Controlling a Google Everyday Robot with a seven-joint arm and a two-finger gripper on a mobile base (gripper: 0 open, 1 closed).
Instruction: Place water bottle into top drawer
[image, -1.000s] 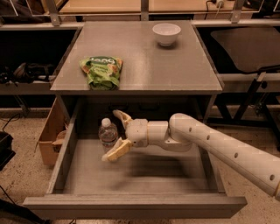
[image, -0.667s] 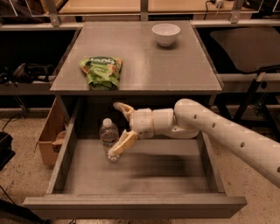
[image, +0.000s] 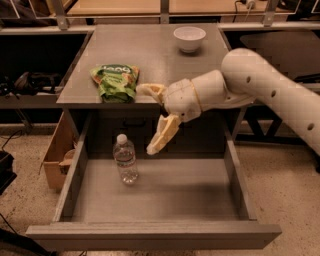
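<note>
The water bottle (image: 125, 158) stands upright on the grey floor of the open top drawer (image: 165, 192), near its back left. It is clear, ribbed, with a white cap. My gripper (image: 148, 120) is open and empty, raised above the drawer's back edge, up and to the right of the bottle and apart from it. One finger points down toward the drawer, the other lies level with the cabinet top.
A green chip bag (image: 116, 81) and a white bowl (image: 189, 38) sit on the cabinet top (image: 150, 55). A cardboard box (image: 57, 152) stands left of the drawer. Dark shelving flanks both sides.
My gripper moved away from the bottle, rose and pulled back to the right. The bottle stays standing in the drawer.
</note>
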